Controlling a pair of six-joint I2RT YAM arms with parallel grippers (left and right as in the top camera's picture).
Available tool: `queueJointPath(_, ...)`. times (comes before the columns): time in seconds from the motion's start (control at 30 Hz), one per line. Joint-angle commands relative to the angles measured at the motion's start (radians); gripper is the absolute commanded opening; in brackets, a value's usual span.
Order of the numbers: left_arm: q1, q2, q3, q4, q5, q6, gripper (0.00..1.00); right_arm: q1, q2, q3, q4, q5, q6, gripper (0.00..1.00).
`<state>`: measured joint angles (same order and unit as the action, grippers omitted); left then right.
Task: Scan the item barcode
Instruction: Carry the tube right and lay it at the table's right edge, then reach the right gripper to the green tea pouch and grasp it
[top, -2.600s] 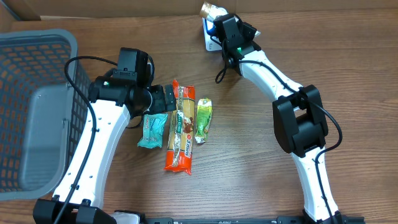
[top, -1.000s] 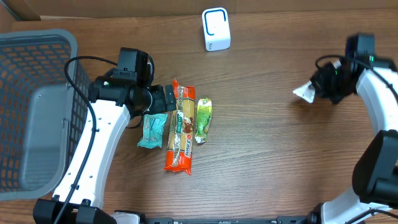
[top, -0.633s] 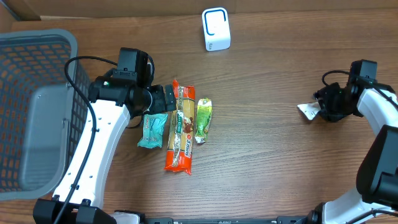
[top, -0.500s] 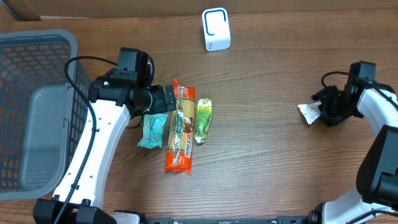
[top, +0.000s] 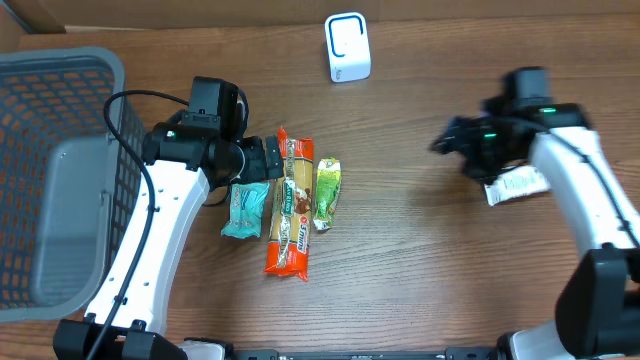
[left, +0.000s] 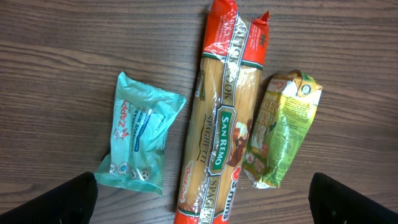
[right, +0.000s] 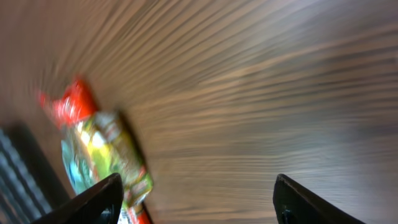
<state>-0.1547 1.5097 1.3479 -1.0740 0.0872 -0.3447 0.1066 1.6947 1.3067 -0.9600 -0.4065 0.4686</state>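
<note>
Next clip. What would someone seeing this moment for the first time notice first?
The orange spaghetti pack at mid-table stands out first, lying between a teal wipes packet and a green packet, by the open left gripper. Next come the big grey basket at the left edge and a white packet lying alone on the wood beside the right arm.

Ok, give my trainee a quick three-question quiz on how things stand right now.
1. True or false: the white packet lies on the table, apart from the right gripper.
2. Which lies between the wipes pack and the green snack packet? A San Remo spaghetti, B white packet, C grey basket.
3. Fill in: the left gripper has its jaws ____.
Key: 1 true; 2 A; 3 open.
</note>
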Motion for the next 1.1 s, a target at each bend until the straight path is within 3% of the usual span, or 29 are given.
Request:
queueJointPath(0.0, 0.008, 0.007, 0.005, 0.001, 0.01, 0.008, 1.0, 0.158, 0.024, -0.028, 0.06, 0.022, 0.065, 0.77)
queueJointPath(0.27, 0.008, 0.007, 0.005, 0.001, 0.01, 0.008, 1.0, 0.443, 0.064, -0.045, 0.207, 0.154, 0.216, 0.77)
queueJointPath(0.5, 0.008, 0.007, 0.005, 0.001, 0.01, 0.008, 1.0, 0.592, 0.103, -0.045, 0.261, 0.303, 0.352, 0.77)
queueJointPath(0.77, 0.008, 0.007, 0.005, 0.001, 0.01, 0.008, 1.0, 0.658, 0.154, -0.046, 0.304, 0.38, 0.37, 0.72)
queueJointPath(1.07, 0.008, 0.007, 0.005, 0.001, 0.01, 0.008, 1.0, 0.639, 0.212, -0.046, 0.259, 0.413, 0.365, 0.66)
